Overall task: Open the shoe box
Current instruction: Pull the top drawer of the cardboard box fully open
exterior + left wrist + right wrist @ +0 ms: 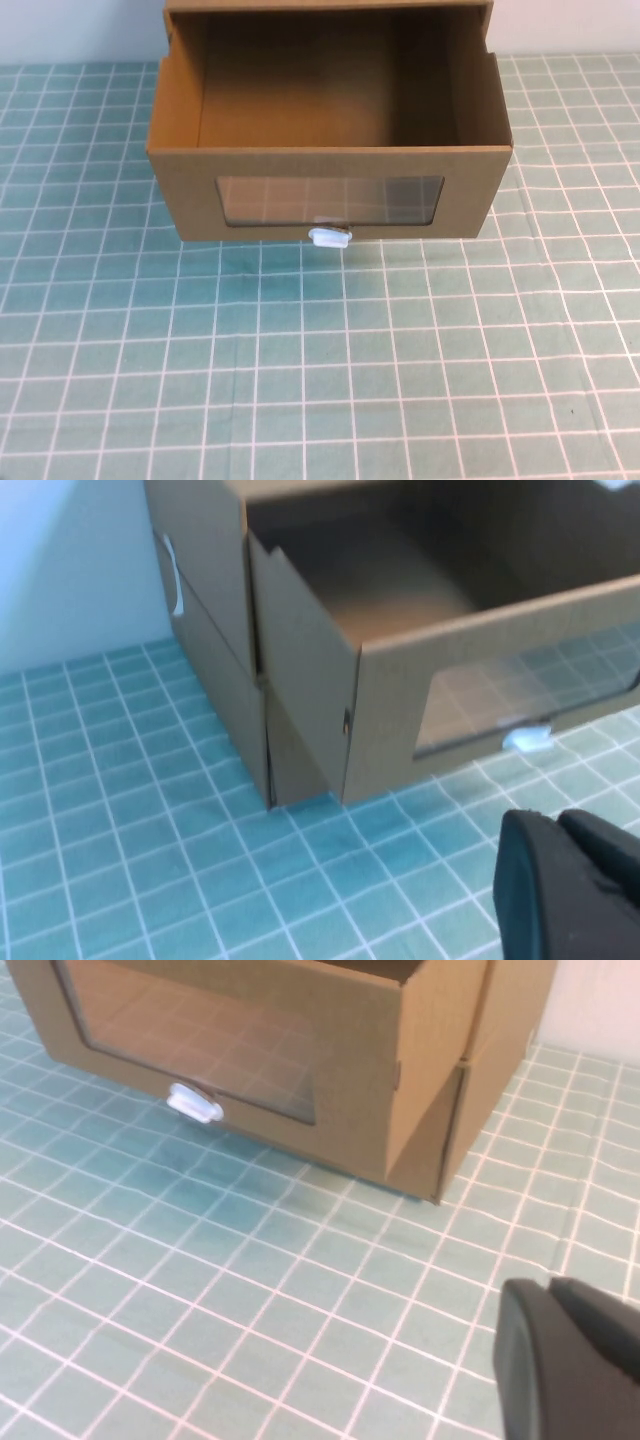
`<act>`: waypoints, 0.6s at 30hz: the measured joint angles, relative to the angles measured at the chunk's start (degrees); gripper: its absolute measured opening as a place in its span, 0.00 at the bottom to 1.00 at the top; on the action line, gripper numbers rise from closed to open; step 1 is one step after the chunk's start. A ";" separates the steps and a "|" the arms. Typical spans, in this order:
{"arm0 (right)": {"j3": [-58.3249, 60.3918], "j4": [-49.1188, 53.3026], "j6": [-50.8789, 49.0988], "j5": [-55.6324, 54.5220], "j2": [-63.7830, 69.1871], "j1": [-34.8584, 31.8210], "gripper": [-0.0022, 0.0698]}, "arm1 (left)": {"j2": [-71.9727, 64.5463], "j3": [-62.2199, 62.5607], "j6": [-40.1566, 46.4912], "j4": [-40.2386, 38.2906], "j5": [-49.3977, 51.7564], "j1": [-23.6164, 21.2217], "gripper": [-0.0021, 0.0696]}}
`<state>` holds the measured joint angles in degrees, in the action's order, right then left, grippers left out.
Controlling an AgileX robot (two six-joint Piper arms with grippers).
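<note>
- Cardboard shoe box (330, 110) stood at the far middle of the teal checked tablecloth (300, 380). Its drawer (470, 195) was drawn well out of the outer sleeve (200, 570) toward the robot. The opening looked done or nearly so, and a further pull could have slid the drawer clean out of the sleeve.
- Nothing lay inside the drawer and nothing pinned the sleeve, so the box probably weighed little. Any nudge might have skidded the whole box across the cloth or turned it askew.
- Left gripper (560, 825) hung over the cloth off the drawer's left front corner, apart from it, with its fingers pressed together on nothing. A careless swing inward could have clipped that corner and racked the drawer in its sleeve.
- Right gripper (550, 1290) hung over the cloth off the right front corner, clenched and empty, well clear of the white pull tab (330, 237). Neither gripper showed in the high view.
- Clear window (330, 200) sat just above the tab. If a closed tip had gone for the tab again and arrived high, it could have dented the film.
</note>
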<state>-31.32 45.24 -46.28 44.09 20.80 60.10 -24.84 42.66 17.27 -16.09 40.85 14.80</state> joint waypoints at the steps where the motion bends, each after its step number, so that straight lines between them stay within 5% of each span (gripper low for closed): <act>1: 0.00 0.16 -0.09 0.22 0.07 0.00 0.01 | 1.33 -1.15 0.00 0.09 -0.20 0.00 0.02; 18: 0.37 0.16 -0.21 0.76 0.07 0.00 0.01 | 4.60 -4.04 -0.05 0.22 1.24 0.00 0.02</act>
<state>-30.94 45.40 -46.49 44.85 20.86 60.10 -20.25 38.62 17.22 -15.87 42.09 14.80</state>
